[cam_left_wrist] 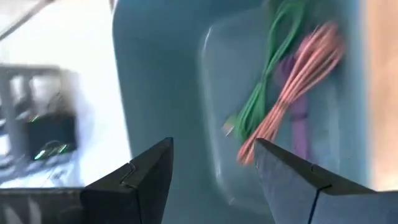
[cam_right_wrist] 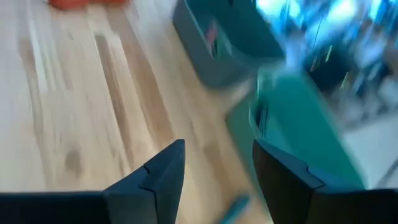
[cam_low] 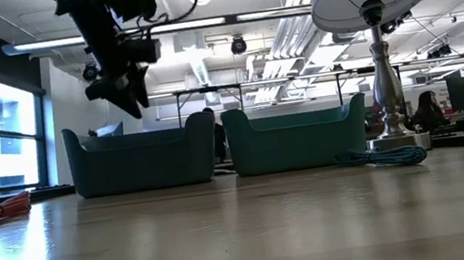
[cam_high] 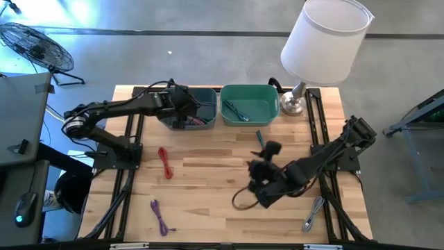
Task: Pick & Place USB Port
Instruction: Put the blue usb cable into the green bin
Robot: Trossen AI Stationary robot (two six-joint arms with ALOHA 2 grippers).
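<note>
1. The worktop (cam_high: 208,187) carries two bins at its far edge — a blue bin (cam_high: 201,114) and, just beside it, a green bin (cam_high: 250,104). A lamp (cam_high: 322,42) stands just beside the green bin on the other side.
2. Progress: the blue bin already holds cables, green and pink (cam_left_wrist: 292,81) among them, and the green bin holds at least one. Loose ones remain: a red cable (cam_high: 165,162) and a purple cable (cam_high: 159,217) nearer the front than the blue bin, a teal cable (cam_high: 259,137) just in front of the green bin, and a silver cable near the front. So I judge the job partly done, with several picks left.
3. The left arm reaches over the blue bin; its gripper (cam_left_wrist: 211,174) hangs above the bin's contents, jaws wide and empty — likely just after a drop.
4. The right arm stretches in front of the green bin, well above the worktop; its gripper (cam_right_wrist: 217,171) is also spread and empty.
</note>
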